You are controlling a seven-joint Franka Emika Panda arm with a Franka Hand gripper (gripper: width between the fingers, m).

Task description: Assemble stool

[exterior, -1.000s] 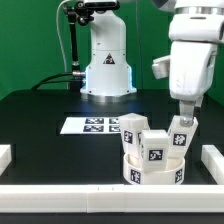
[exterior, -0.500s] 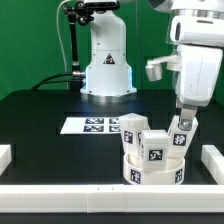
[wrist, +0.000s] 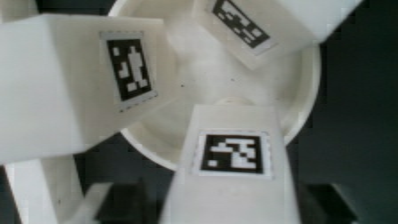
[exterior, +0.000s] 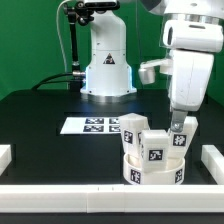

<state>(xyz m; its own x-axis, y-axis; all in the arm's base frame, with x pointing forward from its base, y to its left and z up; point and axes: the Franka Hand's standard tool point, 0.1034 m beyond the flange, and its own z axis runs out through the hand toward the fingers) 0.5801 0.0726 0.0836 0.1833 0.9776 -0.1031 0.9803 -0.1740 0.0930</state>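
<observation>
The tabletop (exterior: 40, 115) was flat and black, with a green backdrop closing off the room behind it. At the back stood the arm's white base (exterior: 107, 62), marked with a small triangle sign, and a thin black stand (exterior: 72, 40) rose just beside it on the exterior view's left. White border rails (exterior: 214, 157) edged the front and both sides of the working area. The marker board (exterior: 88, 125) lay flat on the tabletop between the base and the stool parts, apart from them.

The stool (exterior: 153, 165) sat near the front rail, right of centre in the exterior view. Its round seat (exterior: 150, 175) carried tags on its rim, and 3 blocky legs stood on it close together. The nearest leg (exterior: 152, 148) showed 1 tag toward the camera and partly hid the leg behind it.

The tool (exterior: 178, 128) hung straight down over the leg on the exterior view's right (exterior: 179, 141), its fingers reaching to that leg's top. It stood fairly wide open and was closing, but whether the fingers actually pressed the leg could not be told from either view.

In the wrist view the pale seat disc (wrist: 267, 95) filled the background, with 3 tagged leg faces crowding the picture, the closest leg face (wrist: 231, 155) directly below the camera.
</observation>
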